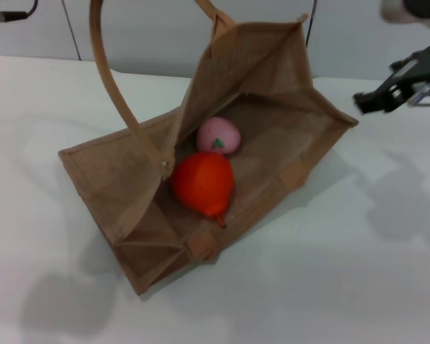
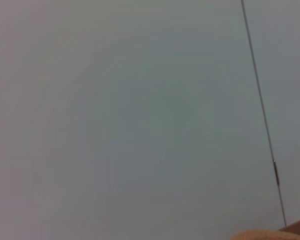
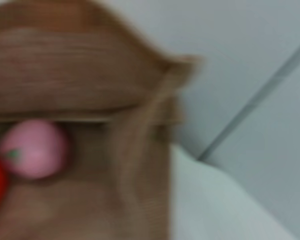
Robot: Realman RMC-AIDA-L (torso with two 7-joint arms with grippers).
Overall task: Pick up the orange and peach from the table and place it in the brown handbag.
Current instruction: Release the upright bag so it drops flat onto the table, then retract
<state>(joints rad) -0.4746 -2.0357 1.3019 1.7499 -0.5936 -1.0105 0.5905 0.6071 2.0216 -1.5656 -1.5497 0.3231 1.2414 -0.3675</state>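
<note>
the brown handbag (image 1: pixel 122 193) lies open on the white worktop (image 1: pixel 344 272), with the orange (image 1: pixel 204 183) and the peach (image 1: pixel 218 135) touching inside it; the right claw (image 1: pixel 376 97) hangs empty, fingers apart, beside the bag

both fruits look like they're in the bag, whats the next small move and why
Probably just pull the right gripper a little further back and park it. The orange and the peach both lie inside the brown handbag, touching each other, and no fruit shows on the table. The right gripper is beside the bag's far corner, holding nothing. The left gripper is out of view.
</note>
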